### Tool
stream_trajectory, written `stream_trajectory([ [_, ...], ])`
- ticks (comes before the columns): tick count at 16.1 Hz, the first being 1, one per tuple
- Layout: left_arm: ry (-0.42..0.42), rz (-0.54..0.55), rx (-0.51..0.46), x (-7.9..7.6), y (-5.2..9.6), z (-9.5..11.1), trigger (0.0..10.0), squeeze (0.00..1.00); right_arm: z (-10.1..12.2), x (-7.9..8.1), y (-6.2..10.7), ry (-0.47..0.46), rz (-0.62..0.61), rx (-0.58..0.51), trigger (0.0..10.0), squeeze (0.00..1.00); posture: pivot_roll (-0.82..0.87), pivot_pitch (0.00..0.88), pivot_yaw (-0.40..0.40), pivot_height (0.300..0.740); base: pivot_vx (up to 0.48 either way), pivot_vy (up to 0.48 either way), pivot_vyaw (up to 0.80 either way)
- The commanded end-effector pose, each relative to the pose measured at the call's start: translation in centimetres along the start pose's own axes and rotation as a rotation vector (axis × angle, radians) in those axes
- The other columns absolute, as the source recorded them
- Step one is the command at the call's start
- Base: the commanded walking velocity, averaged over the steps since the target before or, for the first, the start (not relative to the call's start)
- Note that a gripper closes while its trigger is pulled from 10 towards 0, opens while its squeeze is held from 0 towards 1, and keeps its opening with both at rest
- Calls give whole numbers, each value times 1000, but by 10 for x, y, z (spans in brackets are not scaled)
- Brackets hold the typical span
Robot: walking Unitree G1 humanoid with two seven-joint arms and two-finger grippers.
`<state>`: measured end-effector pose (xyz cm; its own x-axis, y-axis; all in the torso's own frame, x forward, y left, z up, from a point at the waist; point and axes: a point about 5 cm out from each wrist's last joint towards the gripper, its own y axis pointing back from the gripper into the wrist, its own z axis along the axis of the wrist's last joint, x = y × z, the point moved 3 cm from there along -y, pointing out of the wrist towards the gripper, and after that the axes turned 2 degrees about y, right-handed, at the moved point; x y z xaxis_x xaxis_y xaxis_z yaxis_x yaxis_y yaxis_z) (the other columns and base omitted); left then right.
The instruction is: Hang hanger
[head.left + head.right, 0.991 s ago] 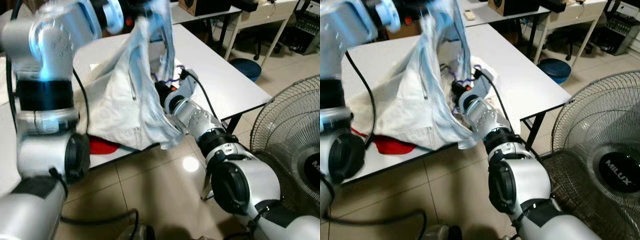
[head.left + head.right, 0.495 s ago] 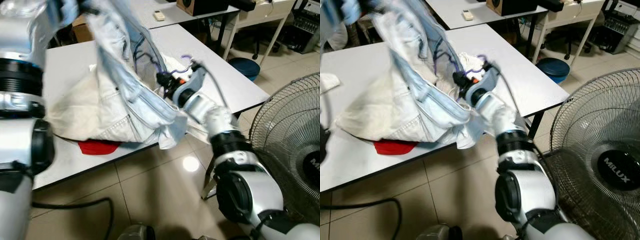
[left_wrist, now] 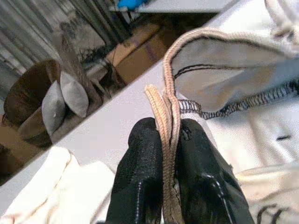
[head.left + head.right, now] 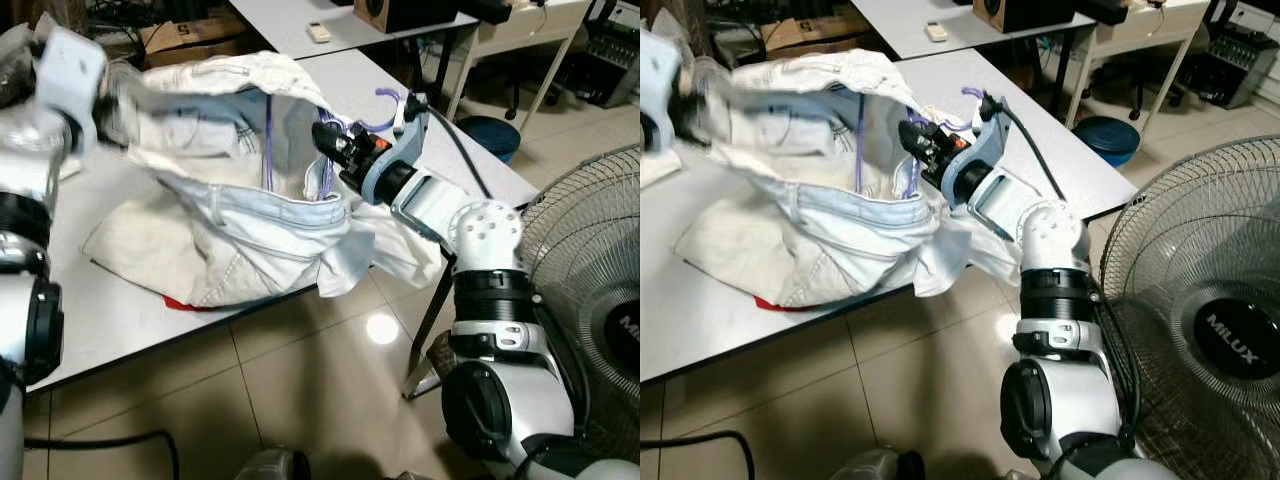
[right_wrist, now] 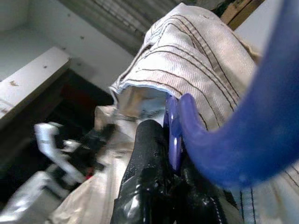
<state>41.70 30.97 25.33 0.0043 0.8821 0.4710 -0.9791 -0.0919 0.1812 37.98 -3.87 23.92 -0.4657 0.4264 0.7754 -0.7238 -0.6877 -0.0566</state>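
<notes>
Hanger [image 4: 383, 97], purple, its hook above the bench [image 4: 455, 160] and its body mostly hidden inside the white garment [image 4: 240, 190], clamped by the right gripper [image 4: 330, 135] fingers [image 5: 145, 186]; left gripper [image 3: 170, 140] fingers pinch the garment's hem.

Most of the hanger [image 4: 300, 140] is buried inside the garment [image 4: 230, 200]; I see just its hook and two thin purple bars. My left gripper [image 4: 100, 100] is smeared by blur. A red cloth [image 4: 775, 303] peeks from under the pile, mostly covered.
</notes>
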Motion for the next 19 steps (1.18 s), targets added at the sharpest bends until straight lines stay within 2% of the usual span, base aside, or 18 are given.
stream_trajectory([
  [1,-35,-6,79,-7,0,-30,0,0,13,19,4,9,62,-18,10000,0,-31,0,79,740,0,0,0],
  [2,-31,-23,91,-12,0,-38,0,0,14,21,5,11,63,-18,10000,0,-40,0,80,740,0,0,0],
  [3,-17,-63,112,-25,0,-53,0,0,16,23,6,14,60,-21,10000,0,-48,0,79,740,0,0,0],
  [4,16,-110,130,-39,0,-67,0,0,18,25,6,18,55,-25,10000,0,-55,0,80,740,0,0,0],
  [5,84,-165,144,-56,2,-82,0,0,19,27,3,30,49,-29,10000,0,-69,0,77,740,0,0,0],
  [6,119,-186,150,-63,3,-89,0,0,19,27,2,36,46,-34,10000,0,-69,0,77,740,0,0,0],
  [7,186,-189,162,-71,7,-104,0,0,22,33,-2,55,48,-57,10000,0,-87,0,71,740,0,0,0],
  [8,211,-180,162,-72,9,-110,0,0,24,37,-4,61,49,-68,10000,0,-91,0,70,740,0,0,0],
  [10,249,-134,107,-65,12,-112,0,0,36,62,-4,159,152,-84,10000,0,-87,0,55,740,0,0,800],
  [11,254,-123,96,-62,13,-112,0,0,38,66,-4,163,172,-84,10000,0,-80,0,47,740,0,0,800],
  [12,262,-85,51,-47,16,-107,0,0,41,82,-5,187,250,-88,10000,0,-79,0,40,740,0,0,800],
  [15,255,-27,2,-24,21,-99,0,0,48,99,-7,232,324,-117,10000,0,-72,0,38,740,0,0,800],
  [17,222,31,-42,7,33,-94,0,0,59,122,-3,286,414,-151,10000,0,-65,0,39,740,0,0,800],
  [19,211,56,-60,23,45,-95,0,0,66,134,2,306,465,-177,10000,0,-55,0,33,740,0,0,800],
])
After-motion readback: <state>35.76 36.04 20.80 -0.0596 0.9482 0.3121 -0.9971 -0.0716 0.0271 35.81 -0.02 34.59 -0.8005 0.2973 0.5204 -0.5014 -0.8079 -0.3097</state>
